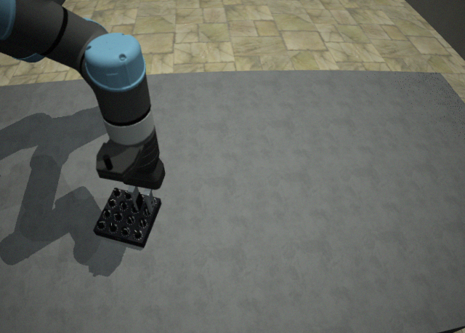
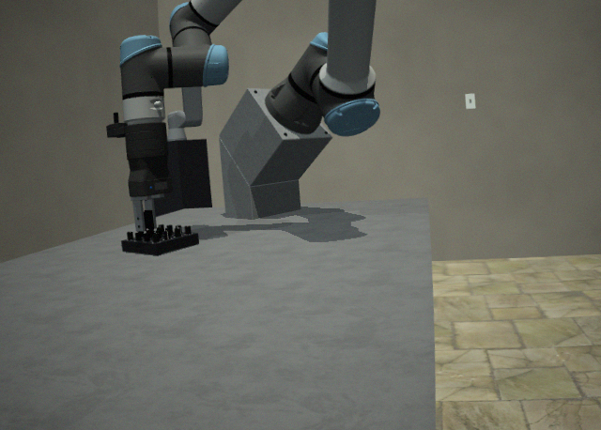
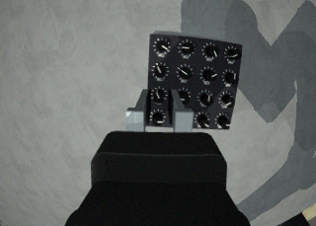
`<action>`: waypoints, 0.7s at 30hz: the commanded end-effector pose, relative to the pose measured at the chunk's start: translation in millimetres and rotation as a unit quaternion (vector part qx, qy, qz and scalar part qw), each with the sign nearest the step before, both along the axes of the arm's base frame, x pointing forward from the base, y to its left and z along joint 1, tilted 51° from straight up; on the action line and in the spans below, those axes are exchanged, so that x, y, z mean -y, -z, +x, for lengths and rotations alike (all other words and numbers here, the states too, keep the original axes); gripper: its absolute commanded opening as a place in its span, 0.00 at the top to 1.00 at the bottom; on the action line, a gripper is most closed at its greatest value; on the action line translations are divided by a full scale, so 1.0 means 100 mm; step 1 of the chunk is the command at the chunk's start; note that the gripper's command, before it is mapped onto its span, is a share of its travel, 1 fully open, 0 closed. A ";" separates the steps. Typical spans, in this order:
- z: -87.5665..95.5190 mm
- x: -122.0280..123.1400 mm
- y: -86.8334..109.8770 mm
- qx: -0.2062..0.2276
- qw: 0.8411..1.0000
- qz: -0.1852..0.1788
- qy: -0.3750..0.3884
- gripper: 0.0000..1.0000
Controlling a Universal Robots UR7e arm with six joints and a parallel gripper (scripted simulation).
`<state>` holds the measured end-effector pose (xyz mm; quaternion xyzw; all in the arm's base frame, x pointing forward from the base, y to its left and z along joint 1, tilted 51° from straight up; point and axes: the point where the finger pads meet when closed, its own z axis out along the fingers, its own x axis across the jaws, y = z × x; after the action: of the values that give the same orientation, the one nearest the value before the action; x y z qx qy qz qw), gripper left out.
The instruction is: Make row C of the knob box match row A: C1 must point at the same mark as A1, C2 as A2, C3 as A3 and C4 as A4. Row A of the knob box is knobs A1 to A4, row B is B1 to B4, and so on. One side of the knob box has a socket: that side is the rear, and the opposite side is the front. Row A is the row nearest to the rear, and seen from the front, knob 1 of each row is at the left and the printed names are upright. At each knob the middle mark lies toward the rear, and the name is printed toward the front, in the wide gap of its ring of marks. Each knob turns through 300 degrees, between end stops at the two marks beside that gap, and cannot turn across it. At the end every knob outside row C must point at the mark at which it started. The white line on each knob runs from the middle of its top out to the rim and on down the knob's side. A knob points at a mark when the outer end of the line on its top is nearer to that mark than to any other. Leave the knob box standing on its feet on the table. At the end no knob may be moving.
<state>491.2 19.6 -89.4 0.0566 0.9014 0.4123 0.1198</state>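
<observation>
The knob box stands flat on the table, row A farthest from the gripper body in the wrist view. My gripper points down, partly open, with its fingertips low at either side of knob C1; nothing looks clamped. C1's line points up and slightly left in the wrist view. The line of A1 points to the lower right. A2 points left and A3 to the lower right. C2 is partly hidden by the right finger.
Knob B1 is just beyond the fingertips, and D1 shows between the fingers. D2 is hidden behind the right finger. The grey table surrounds the box. The arm's shadow falls beside the box.
</observation>
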 end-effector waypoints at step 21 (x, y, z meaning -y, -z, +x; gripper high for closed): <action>0.00 0.00 0.00 0.000 1.000 0.000 0.000 0.54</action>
<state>491.2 19.6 -89.4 0.0566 0.9014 0.4122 0.1199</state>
